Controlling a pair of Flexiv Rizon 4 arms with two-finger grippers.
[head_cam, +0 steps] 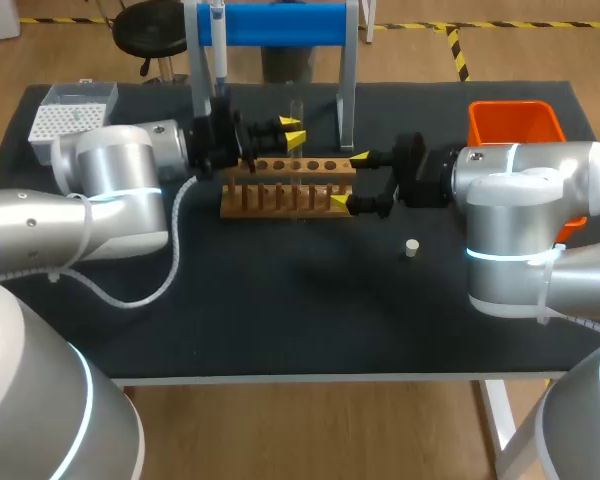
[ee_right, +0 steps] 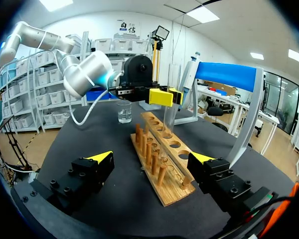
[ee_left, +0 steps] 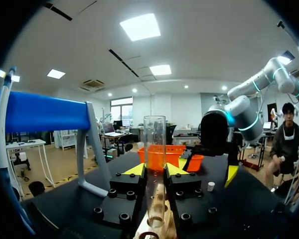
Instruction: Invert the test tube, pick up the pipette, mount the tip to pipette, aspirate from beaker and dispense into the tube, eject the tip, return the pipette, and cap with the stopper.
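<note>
Head view: a long wooden test-tube rack (head_cam: 290,186) with a row of holes and pegs lies left to right on the black table (head_cam: 280,320), toward its far side. The left gripper (head_cam: 293,134) is over the rack's far edge near the middle, its yellow-tipped fingers closed narrowly on a clear glass test tube (ee_left: 154,169). The tube stands upright with its open mouth up. Its rounded lower end is through a hole in the rack's top board, down by the lower board.

The right gripper (head_cam: 349,179) is spread wide, one finger on the far side and one on the near side of the rack's right end, holding nothing.

A small cream stopper (head_cam: 412,247) rests on the table, near and right of the rack. A clear glass beaker (ee_right: 123,112) with a little liquid stands past the rack's left end, below the left arm's wrist.

A pale pipette (head_cam: 218,45) hangs at the left side of a stand with a blue crossbar (head_cam: 280,22) at the far edge. A white perforated tip box (head_cam: 65,115) sits in the far left corner, an orange plastic bin (head_cam: 515,125) at the far right.
</note>
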